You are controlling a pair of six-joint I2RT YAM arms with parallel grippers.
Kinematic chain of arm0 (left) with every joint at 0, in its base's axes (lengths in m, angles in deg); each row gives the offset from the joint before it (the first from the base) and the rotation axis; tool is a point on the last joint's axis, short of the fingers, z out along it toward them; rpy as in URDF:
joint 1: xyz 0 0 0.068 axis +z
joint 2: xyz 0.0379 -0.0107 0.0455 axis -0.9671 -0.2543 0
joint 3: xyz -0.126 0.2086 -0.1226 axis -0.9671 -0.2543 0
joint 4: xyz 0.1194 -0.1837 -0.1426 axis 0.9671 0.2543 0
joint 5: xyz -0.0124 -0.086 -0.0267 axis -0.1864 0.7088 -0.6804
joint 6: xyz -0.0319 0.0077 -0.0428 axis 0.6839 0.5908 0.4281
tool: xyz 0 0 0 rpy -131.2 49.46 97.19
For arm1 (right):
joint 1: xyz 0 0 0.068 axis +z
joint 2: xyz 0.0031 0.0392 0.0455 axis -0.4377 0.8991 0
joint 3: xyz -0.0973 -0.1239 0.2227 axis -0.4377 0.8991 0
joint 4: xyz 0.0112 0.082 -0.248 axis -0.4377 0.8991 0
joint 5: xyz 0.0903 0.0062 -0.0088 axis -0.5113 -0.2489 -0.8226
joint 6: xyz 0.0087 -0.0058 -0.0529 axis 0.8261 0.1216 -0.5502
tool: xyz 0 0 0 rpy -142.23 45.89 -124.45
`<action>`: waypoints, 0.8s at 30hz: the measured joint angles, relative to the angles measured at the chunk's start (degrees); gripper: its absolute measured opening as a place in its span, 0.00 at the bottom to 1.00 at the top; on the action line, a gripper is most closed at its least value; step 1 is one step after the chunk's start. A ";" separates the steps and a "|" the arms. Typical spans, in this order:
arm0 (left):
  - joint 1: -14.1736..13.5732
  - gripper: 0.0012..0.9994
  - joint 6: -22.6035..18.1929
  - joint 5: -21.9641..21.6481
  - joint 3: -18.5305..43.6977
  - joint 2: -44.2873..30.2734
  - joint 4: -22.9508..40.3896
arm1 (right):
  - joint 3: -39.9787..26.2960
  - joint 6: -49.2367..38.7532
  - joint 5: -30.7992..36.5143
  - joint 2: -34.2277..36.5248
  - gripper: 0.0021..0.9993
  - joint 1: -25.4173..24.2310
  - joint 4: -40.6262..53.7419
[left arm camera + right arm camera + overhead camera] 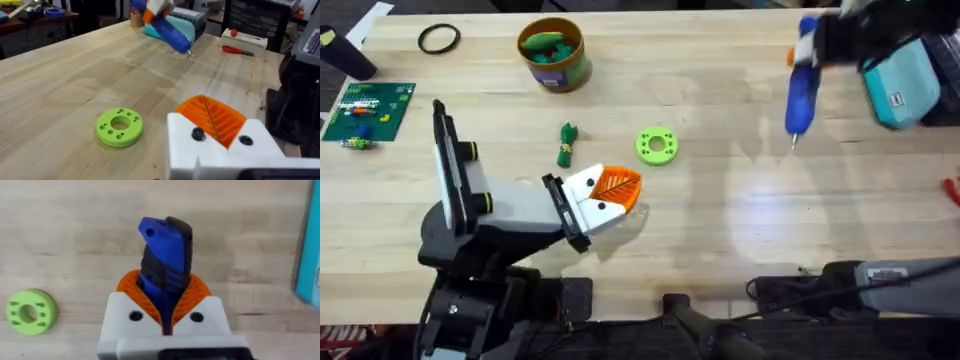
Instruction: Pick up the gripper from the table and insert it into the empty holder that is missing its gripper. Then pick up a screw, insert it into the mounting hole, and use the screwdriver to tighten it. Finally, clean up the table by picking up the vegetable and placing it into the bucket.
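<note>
Your right gripper is clamped on the screwdriver, carried above the worktop with its bit pointing down. The holder lies well to its left, both fingers apparently in place. Tightening remains, and the vegetable lies outside the bucket.

The overhead camera looks down and forward across the light wooden butcher-block counter. The left wrist camera sits low, looking along it. The right wrist camera looks straight down, close. All three share the lime-green disc with holes.
</note>
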State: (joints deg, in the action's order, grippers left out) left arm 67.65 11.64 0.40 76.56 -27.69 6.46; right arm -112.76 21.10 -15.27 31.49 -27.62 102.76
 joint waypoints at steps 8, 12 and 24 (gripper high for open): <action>0.00 0.01 0.02 0.00 0.00 0.00 0.00 | -8.23 -0.02 -2.94 -5.95 0.02 5.20 -1.07; 0.00 0.01 0.02 0.00 0.00 0.00 0.00 | -11.09 -0.02 -3.65 -7.99 0.02 9.05 -4.45; 0.00 0.01 0.02 0.00 0.00 0.00 0.00 | -13.23 -0.02 -4.38 -19.60 0.02 19.32 -13.28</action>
State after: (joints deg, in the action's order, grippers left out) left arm 67.65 11.67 0.40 76.56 -27.69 6.46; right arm -125.99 21.08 -19.65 11.89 -8.30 89.48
